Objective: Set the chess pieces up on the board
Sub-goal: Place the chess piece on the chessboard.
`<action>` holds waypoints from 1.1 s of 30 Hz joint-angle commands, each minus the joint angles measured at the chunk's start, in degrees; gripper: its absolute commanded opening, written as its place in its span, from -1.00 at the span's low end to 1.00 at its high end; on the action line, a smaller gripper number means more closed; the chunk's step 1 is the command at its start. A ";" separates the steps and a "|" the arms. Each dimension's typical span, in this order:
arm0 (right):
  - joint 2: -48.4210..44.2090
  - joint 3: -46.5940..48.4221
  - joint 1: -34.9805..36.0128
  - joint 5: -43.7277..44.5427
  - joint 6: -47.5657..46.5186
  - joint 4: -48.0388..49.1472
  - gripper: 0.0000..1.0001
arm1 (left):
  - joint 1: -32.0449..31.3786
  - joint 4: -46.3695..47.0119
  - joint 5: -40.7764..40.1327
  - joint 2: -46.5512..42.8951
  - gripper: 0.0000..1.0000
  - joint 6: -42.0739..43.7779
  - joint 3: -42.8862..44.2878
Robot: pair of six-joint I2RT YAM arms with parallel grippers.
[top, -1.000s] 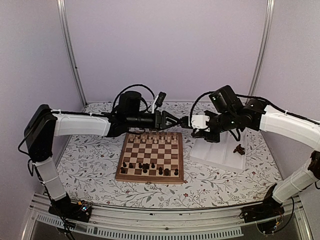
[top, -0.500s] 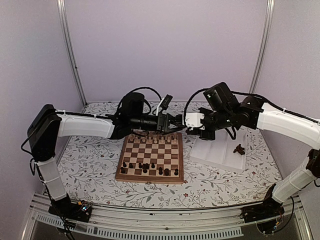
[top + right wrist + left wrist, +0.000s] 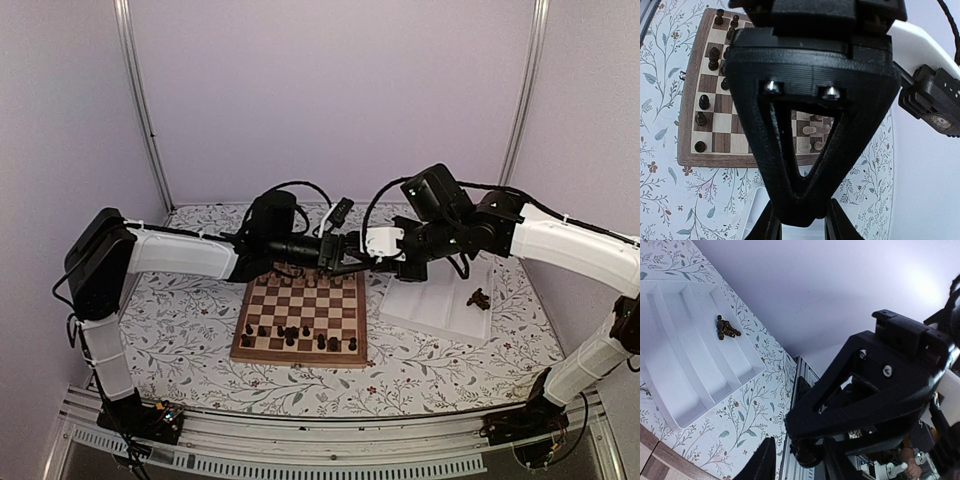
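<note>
The dark pieces, small turned wood, stood in a ragged line along the near rows of the checkered board. A small heap of them lay in the white ridged tray just right of it. Pale pieces lined the far row.

A second before, the grippers had hung apart. The left gripper had since swung right to meet the right gripper above the board's far right corner. Its fingers had drawn in from wide to narrowly apart.

In the left wrist view they flanked a dark rounded knob at the right gripper's tip; what it was stayed unclear. The right fingers were cut off at the frame edge, so their grip could not be told.
</note>
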 commanded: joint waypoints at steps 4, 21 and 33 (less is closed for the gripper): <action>1.15 2.26 1.36 -0.37 0.67 -0.71 -0.52 | -0.78 3.54 3.22 1.87 -0.50 -1.34 2.00; -9.13 -5.16 -8.69 -7.70 3.32 -0.67 0.39 | -0.12 -0.33 -18.28 -5.89 -0.82 29.81 -9.23; -12.98 -11.99 -13.85 -11.52 7.09 1.77 0.45 | -1.80 23.42 -28.62 -3.15 -0.80 47.12 -25.24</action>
